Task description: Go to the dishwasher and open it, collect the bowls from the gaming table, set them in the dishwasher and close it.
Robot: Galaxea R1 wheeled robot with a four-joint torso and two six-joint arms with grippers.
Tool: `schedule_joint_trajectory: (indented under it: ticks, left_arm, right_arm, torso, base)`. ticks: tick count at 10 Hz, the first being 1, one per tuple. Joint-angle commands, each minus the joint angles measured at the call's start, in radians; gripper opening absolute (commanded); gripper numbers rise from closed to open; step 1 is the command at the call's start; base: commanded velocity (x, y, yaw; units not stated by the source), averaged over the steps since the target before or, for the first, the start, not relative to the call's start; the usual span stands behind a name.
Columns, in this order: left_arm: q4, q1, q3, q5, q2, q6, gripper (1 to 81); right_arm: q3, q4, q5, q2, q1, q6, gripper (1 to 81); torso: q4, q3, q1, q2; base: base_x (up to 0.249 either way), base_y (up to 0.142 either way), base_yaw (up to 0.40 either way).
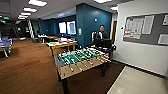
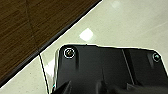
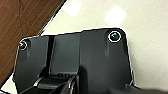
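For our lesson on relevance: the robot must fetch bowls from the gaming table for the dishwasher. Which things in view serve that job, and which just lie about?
Job: gaming table, white top, yellow edging; green spot on it, perhaps a bowl.
Just lying about: foosball table; notice board; person; blue table.

Blurred views; ceiling lights (image 1: 37,2) glare off floor (image 2: 120,22).

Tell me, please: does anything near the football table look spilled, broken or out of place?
Nothing stands out. The foosball table stands level on the brown floor, its rods in even rows. Behind it, a yellow-edged table carries some small items, too blurred to judge. A person stands beyond. No spill shows on the pale floor.
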State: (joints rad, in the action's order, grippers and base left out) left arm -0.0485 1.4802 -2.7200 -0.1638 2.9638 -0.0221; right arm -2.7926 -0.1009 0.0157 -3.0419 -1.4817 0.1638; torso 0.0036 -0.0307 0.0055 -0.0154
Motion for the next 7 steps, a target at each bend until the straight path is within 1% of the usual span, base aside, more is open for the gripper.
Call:
schedule_joint_trajectory:
  ticks: [1, 7]
  left_arm:
    - [0.006, -0.062, -0.004, 0.043, -0.008, 0.004, 81.1]
    - [0.006, -0.062, -0.004, 0.046, -0.009, 0.002, 81.1]
  right_arm:
    - [0.002, -0.005, -0.045, -0.001, 0.065, -0.003, 81.1]
    - [0.002, -0.005, -0.045, -0.001, 0.063, -0.003, 81.1]
  torso:
    - [0.0, 0.0, 0.0, 0.0]
    - [0.0, 0.0, 0.0, 0.0]
  base:
    - [0.0, 0.0, 0.246]
    - [0.0, 0.0, 0.219]
